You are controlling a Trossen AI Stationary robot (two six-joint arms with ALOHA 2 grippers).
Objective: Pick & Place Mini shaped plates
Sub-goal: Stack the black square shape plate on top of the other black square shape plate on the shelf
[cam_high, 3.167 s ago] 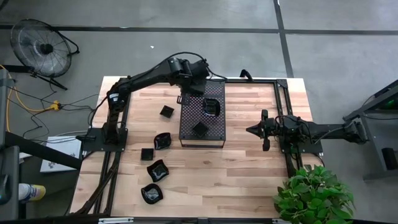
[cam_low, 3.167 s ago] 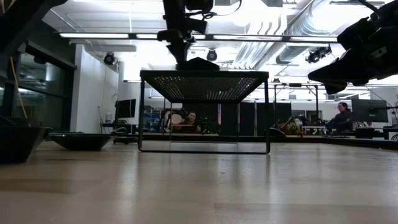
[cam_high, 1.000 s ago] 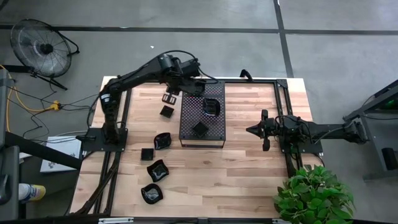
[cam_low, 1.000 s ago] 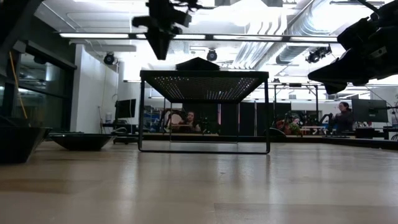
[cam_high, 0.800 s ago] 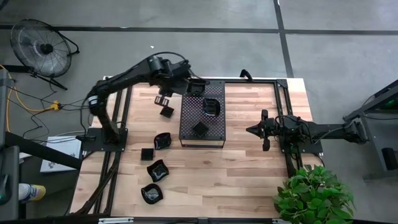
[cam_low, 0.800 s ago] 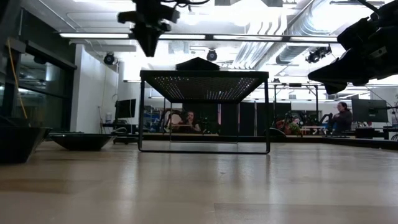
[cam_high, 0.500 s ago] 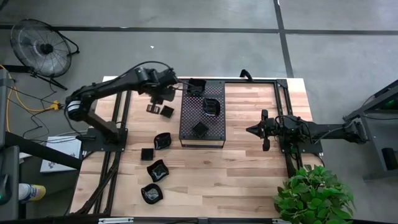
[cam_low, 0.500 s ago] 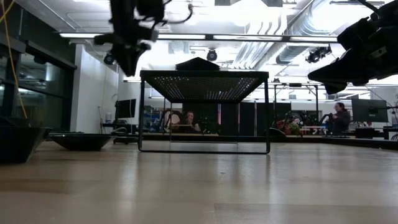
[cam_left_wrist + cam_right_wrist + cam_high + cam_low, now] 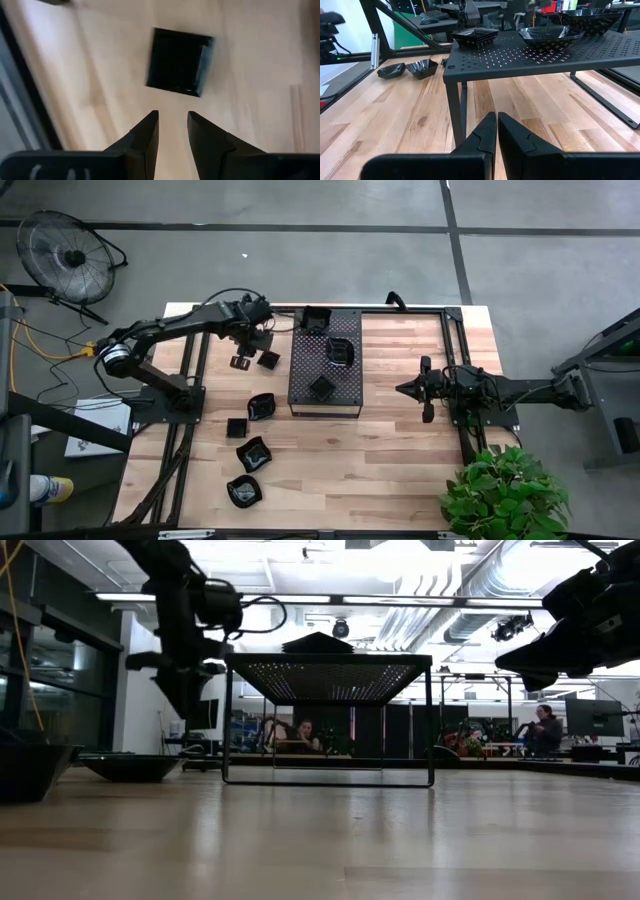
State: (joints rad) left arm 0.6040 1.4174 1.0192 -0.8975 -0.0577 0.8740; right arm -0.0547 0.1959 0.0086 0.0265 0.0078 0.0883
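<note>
High view: the left gripper (image 9: 243, 360) hovers empty beside a square plate (image 9: 268, 359), left of the perforated tray (image 9: 325, 363); the right gripper (image 9: 425, 389) waits right of it.
Left wrist view: fingers parted, square plate (image 9: 180, 61) on the table (image 9: 250, 75) ahead.
Right wrist view: fingers pressed together, empty; plates (image 9: 475, 35) on the tray.

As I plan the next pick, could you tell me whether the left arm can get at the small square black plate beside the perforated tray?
Probably yes: the left pincer hangs open above the small square black plate, with only bare wooden table between them.
</note>
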